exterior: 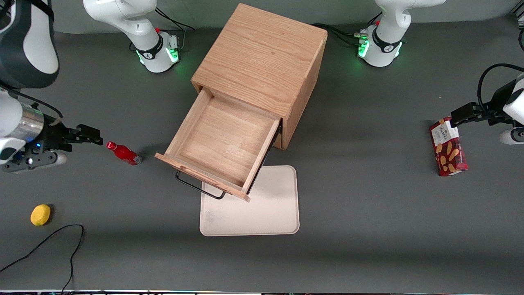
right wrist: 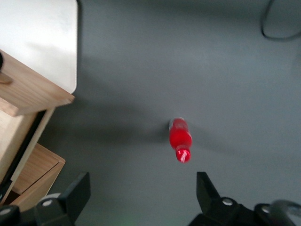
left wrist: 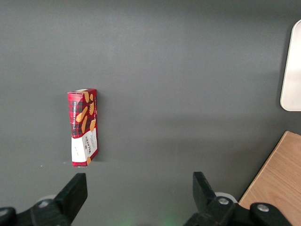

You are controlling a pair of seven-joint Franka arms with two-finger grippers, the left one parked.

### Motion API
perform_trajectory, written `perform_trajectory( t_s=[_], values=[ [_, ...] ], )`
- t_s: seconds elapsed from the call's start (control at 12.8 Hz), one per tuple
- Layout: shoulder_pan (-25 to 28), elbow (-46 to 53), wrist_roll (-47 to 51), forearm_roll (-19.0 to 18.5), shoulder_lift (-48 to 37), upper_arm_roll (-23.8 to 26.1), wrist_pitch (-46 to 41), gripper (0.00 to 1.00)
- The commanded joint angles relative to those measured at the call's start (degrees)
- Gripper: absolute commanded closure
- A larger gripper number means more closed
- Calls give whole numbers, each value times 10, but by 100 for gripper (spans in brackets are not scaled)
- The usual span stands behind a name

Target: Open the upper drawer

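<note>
The light-oak cabinet point(exterior: 262, 57) stands mid-table. Its upper drawer point(exterior: 221, 141) is pulled far out toward the front camera and its wooden inside is bare. The thin black bar handle point(exterior: 200, 189) hangs on the drawer front, over the tray. My right gripper point(exterior: 97, 137) is open and empty. It hovers toward the working arm's end of the table, well apart from the drawer, next to a red bottle. In the right wrist view the gripper point(right wrist: 143, 184) holds nothing, and the drawer's front corner point(right wrist: 33, 92) shows beside it.
A red bottle point(exterior: 124, 153) stands on the table between gripper and drawer; it also shows in the right wrist view point(right wrist: 180, 139). A white tray point(exterior: 270, 213) lies in front of the cabinet. A yellow fruit point(exterior: 40, 214), a black cable point(exterior: 61, 237) and a cookie box point(exterior: 448, 147) lie about.
</note>
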Motion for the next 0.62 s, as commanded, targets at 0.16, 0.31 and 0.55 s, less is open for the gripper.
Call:
perform_trajectory(
  t_s=[0.16,0.31,0.55],
  values=[
    [3,-64,112,-9,-60,-21,8,0],
    [7,-42,118,-11,-52,-20,6,0],
    [2,-21,113,-9,-49,-25,6,0]
  ],
)
